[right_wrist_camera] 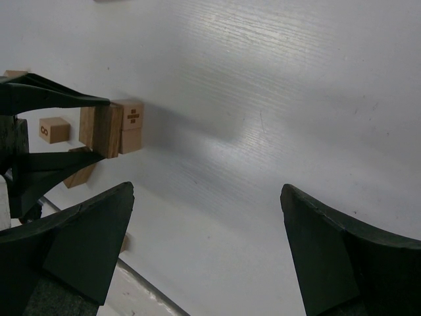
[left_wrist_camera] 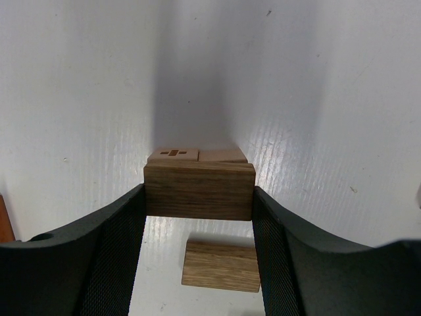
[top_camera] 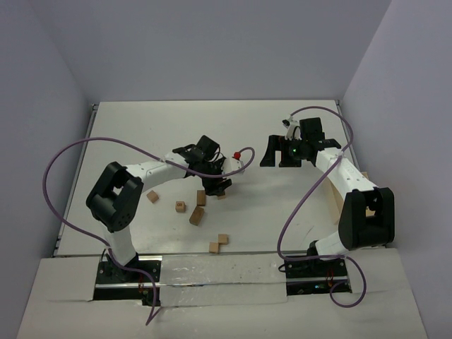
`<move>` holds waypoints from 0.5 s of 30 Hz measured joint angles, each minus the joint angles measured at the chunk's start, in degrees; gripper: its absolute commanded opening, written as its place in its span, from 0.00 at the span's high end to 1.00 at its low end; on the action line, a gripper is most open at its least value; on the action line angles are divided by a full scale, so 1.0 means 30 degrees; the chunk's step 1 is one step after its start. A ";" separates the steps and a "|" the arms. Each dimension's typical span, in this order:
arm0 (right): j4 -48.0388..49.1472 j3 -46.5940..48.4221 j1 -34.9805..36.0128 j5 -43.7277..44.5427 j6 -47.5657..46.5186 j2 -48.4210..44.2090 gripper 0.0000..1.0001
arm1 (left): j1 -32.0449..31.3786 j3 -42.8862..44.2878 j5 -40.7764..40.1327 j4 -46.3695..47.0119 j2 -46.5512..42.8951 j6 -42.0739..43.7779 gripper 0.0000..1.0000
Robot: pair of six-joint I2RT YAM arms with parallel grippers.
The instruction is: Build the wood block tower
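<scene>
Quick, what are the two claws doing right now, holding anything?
Left gripper: closed on a dark wooden brick.
Right gripper: open, holding nothing.

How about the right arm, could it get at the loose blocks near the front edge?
Probably yes: the right claw hangs open and empty, with bare table between it and those blocks.

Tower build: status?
Left gripper shut on dark brick, on top of two tan cubes. Right gripper open, empty. Loose brick lies close by.
</scene>
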 measured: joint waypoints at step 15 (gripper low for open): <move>-0.0007 0.0000 0.0000 -0.0077 0.0007 0.0188 0.00 | 0.0000 0.0000 0.0007 0.0073 0.0096 0.0144 0.19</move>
